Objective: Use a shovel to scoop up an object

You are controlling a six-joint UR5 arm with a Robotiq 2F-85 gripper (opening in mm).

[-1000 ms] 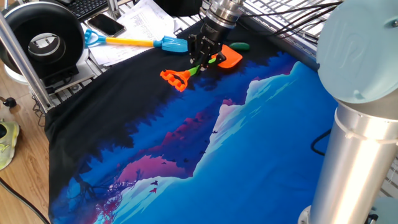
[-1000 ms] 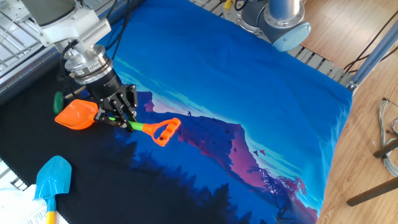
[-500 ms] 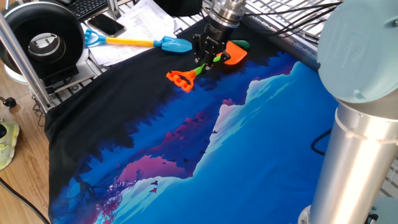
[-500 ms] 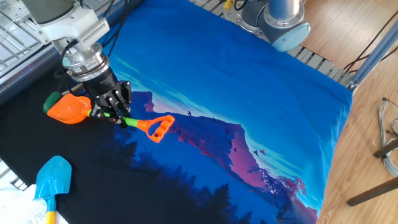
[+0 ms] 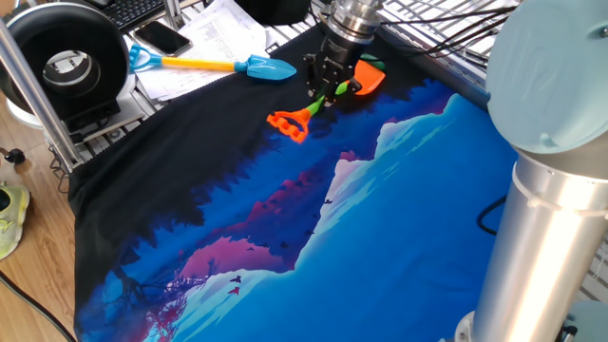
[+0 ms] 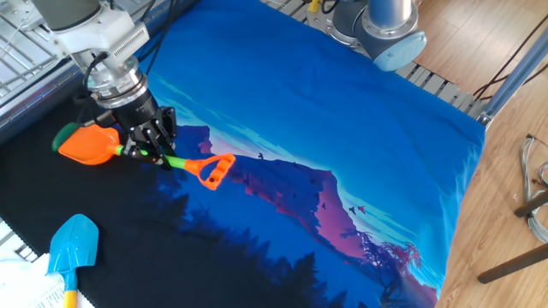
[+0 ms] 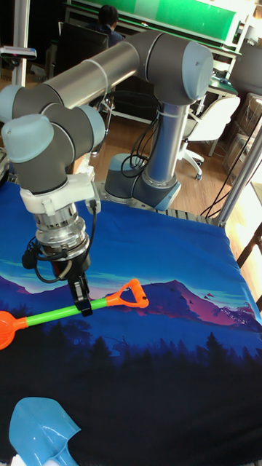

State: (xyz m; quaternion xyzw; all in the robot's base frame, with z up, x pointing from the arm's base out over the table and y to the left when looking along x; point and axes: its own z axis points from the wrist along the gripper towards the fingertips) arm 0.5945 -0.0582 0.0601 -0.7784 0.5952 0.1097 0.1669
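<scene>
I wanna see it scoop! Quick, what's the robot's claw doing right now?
Gripper: shut on the shovel, gripping its green shaft.

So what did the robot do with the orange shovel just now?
The tool kept its grip on the orange shovel and pushed the blade against the green object, which slid along in front of it. The blue shovel stayed put.

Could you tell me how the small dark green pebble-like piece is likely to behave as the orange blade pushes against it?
The small dark green pebble-like piece looks flattened, so it would probably slide rather than roll. It seems small beside the orange plastic blade, so it is likely light and may skid ahead on the printed cloth. The gripper clamps the lime-green shaft, which looks stiff.
</scene>
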